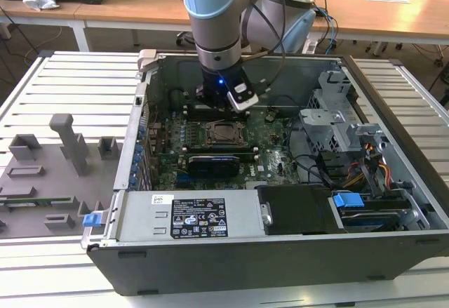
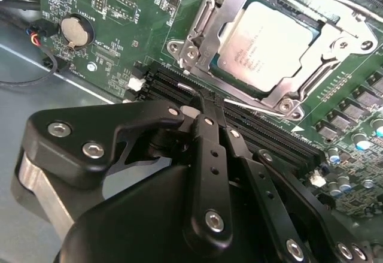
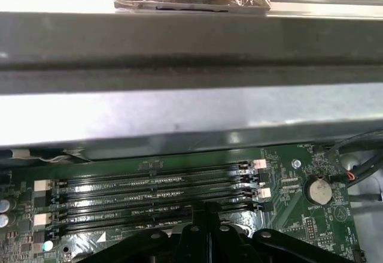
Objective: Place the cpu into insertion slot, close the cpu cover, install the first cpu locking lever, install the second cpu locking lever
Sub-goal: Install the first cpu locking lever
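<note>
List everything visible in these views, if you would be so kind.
computer case: one, grey, open on the slatted table.
circuit board: one, green, inside the case.
cpu: one, pale silvery, seated in the insertion slot.
cpu cover: one, silvery, down around the cpu.
memory slots: more than four, black, beside the slot.
coin battery: one, silvery, on the board.
power supply: one, grey, at the case's near edge.
fixture tray: one, grey, exterior view's left.
arm: one, blue-grey, reaching into the case.
claw: one, black, shut, over the memory slots.

The exterior view looks down into the case [image 1: 280, 269]; both wrist views sit close over its memory slots [image 3: 155, 194] [image 2: 276, 132].
</note>
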### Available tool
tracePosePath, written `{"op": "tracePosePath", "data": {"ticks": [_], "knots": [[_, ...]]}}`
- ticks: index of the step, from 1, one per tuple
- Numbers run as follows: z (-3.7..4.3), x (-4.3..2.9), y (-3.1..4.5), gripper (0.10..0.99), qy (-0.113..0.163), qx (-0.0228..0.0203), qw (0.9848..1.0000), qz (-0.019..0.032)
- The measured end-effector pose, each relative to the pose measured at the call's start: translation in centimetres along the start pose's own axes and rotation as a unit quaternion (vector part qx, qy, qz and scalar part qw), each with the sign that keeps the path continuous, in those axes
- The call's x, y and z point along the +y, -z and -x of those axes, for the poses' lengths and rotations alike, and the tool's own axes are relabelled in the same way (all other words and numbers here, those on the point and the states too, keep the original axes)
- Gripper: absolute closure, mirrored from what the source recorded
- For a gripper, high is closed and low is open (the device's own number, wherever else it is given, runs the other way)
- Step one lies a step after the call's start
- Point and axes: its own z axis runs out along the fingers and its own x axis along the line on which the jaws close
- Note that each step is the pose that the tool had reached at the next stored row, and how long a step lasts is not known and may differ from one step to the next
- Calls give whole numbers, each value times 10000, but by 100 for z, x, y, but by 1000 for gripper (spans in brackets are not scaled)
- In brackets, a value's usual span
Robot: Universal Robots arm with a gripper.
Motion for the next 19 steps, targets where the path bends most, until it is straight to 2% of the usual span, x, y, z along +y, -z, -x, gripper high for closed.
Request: {"op": "tracePosePath", "data": {"ticks": [3, 6, 8, 9, 12, 19], "knots": [[-9, 19, -7, 980, -57, -14, 10000, -12], [-11, 16, -20, 980, -131, -37, 9999, -70], [-18, 5, -66, 980, -327, -93, 9992, -190], [-21, 1, -85, 980, -385, -109, 9990, -220], [-22, 1, -84, 980, -386, -109, 9990, -220], [1, 33, 50, 980, -386, -109, 9990, -219]]}}
